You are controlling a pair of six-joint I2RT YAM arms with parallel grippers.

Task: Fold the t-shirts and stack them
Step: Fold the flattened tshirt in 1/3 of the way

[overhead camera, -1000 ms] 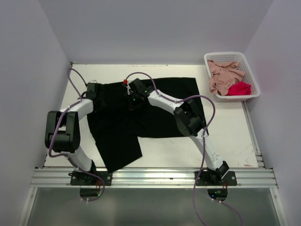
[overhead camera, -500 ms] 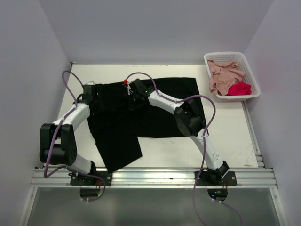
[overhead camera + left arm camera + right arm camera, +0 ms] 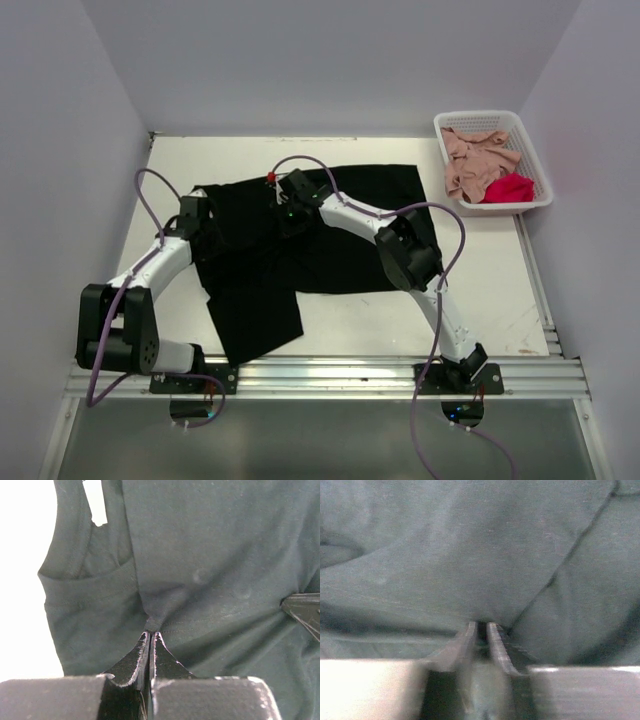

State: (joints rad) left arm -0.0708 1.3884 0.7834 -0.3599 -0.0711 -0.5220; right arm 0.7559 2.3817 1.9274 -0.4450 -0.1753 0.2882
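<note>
Wrist views only: pinched shut on black t-shirt (image 3: 210, 555) at left end effector (image 3: 151, 634); barely parted at right end effector (image 3: 481, 625), grip unclear. Overhead: spread lengthwise toward basket (image 3: 480, 114).

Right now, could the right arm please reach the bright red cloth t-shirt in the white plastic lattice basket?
Probably, though not at once: the way across the table looks free, but the right gripper is down on the large black t-shirt, left of the basket.

Top external: fixed high behind the bases, looking down on the whole tabletop (image 3: 500, 270); wrist views: close up, past left end effector (image 3: 150, 636) and right end effector (image 3: 481, 628) onto the black t-shirt (image 3: 210, 555), shared by all.
</note>
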